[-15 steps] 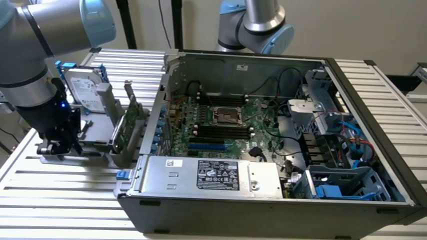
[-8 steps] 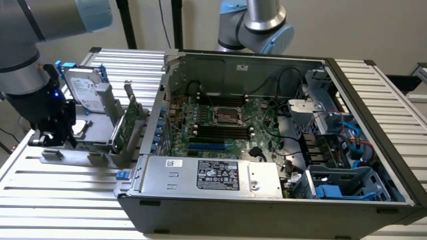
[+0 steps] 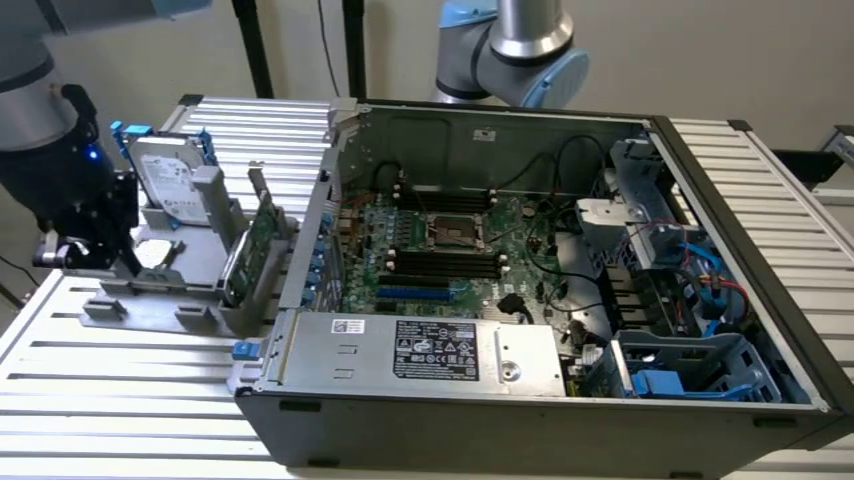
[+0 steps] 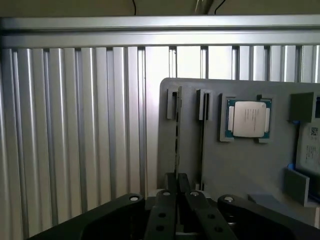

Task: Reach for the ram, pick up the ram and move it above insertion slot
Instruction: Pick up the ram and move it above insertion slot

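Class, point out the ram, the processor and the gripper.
ram (image 4: 177,135), wrist view, middle of its thin upper edge.
processor (image 4: 248,119), wrist view, centre of its silver lid.
gripper (image 4: 176,176), wrist view, midway between its fingertips, shut on the ram.

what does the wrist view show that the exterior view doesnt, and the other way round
Wrist view: the long thin ram stick standing edge-on in its slot, the black gripper shut on its edge. Exterior view: the open black computer case with its green motherboard and silver power supply. Both: the grey plastic holder, the ribbed aluminium table and the gripper.
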`<state>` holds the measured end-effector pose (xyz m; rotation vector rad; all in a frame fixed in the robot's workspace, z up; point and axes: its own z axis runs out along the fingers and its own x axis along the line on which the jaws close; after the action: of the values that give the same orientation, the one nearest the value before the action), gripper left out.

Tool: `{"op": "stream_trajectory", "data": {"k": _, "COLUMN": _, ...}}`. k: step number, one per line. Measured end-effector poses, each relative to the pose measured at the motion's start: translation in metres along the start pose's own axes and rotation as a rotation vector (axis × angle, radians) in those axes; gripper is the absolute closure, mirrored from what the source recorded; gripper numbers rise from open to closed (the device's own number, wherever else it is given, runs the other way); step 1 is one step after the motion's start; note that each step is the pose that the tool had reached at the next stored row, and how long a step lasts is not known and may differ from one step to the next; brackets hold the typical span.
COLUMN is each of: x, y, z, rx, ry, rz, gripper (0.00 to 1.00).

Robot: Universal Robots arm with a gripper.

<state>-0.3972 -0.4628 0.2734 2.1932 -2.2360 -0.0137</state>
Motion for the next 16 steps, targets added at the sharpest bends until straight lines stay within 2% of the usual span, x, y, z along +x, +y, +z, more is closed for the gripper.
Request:
{"op": "stream_trajectory", "data": {"k": 5, "x": -0.001, "y": -0.0106, "z": -0.0225, "rx": -0.0003, "ry": -0.0001, "rz": 0.0, "gripper": 0.87}}
{"op": "stream_trajectory", "data": {"k": 16, "x": -0.004, "y": -0.0536, "z": -0.0732, "rx": -0.0007, "ry": 0.0001, "rz": 0.0, "gripper": 0.87}}
